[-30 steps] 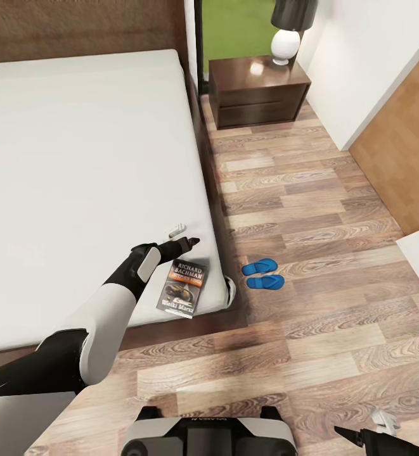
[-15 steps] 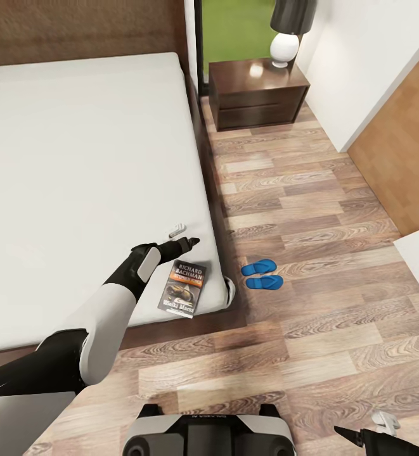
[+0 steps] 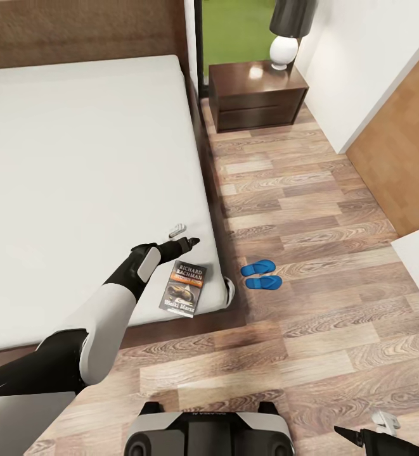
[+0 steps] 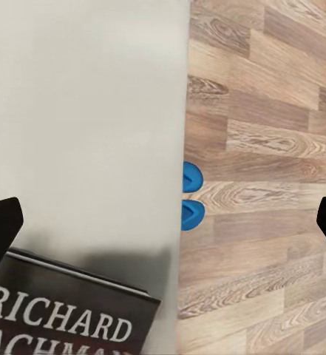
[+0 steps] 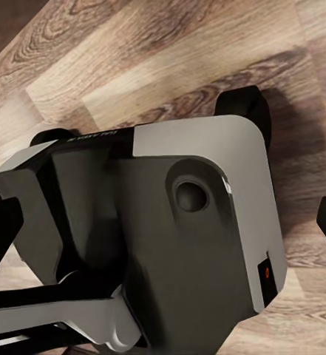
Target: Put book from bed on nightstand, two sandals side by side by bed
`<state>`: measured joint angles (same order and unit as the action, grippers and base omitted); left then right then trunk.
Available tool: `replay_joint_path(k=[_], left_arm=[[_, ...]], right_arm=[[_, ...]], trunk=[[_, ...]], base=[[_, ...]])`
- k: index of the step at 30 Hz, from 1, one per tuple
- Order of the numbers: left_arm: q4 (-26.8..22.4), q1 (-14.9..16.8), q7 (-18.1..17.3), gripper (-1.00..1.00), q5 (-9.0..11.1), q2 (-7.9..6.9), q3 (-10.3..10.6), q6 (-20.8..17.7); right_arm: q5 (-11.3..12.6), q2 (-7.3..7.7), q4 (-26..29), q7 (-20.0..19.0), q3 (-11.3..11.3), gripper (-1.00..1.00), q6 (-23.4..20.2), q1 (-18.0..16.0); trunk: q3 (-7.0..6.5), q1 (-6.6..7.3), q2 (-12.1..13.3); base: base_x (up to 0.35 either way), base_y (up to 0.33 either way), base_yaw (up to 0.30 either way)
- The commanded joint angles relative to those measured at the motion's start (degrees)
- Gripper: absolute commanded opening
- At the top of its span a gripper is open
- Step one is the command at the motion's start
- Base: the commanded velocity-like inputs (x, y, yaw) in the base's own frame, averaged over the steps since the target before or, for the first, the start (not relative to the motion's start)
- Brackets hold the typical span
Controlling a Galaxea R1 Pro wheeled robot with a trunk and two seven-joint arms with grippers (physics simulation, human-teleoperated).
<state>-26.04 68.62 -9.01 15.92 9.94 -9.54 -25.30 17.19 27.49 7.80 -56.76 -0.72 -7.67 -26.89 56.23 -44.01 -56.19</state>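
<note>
Grey-covered book (image 3: 184, 288) flat at the bed's (image 3: 76, 158) near corner, long axis toward the headboard, just short of the left pincer (image 3: 181, 235), spread wide above mattress; right pincer (image 3: 374, 427) farther, spread unclear.

The dark grey book (image 3: 184, 289) lay flat near the corner of the bed's white mattress (image 3: 76, 177). Two blue sandals (image 3: 260, 275) sat side by side on the wood floor beside the bed. The dark brown nightstand (image 3: 257, 95) stood by the headboard.
</note>
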Motion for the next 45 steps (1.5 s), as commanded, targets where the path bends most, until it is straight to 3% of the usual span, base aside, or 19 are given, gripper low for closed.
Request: replay_joint_path(k=[1, 36, 39, 45], left_arm=[[-0.06, 0.02, -0.13, 1.0, 0.17, 0.06, -0.45, -0.46], [0.02, 0.02, -0.33, 1.0, 0.31, 0.06, -0.62, -0.75], [0.02, 0.02, -1.41, 1.0, 0.32, 0.06, -0.64, -0.77], [0.08, 0.02, -8.16, 1.0, 0.47, 0.06, -0.82, -0.92]], right_arm=[[0.28, 0.01, 0.02, -0.2, -0.07, 1.0, -0.6, -0.01], [0.29, 0.01, 0.02, -0.2, -0.07, 1.0, -0.59, -0.01], [0.3, 0.01, 0.02, -0.2, -0.07, 1.0, -0.59, -0.01], [0.3, 0.01, 0.02, -0.2, -0.07, 1.0, -0.6, -0.01]], trunk=[[-0.15, 0.22, 0.39], [-6.44, 7.9, 14.42], [-6.98, 8.56, 15.63], [-8.05, 9.88, 18.03]], base=[[0.0, 0.0, 0.0], [0.0, 0.0, 0.0], [0.0, 0.0, 0.0], [0.0, 0.0, 0.0]])
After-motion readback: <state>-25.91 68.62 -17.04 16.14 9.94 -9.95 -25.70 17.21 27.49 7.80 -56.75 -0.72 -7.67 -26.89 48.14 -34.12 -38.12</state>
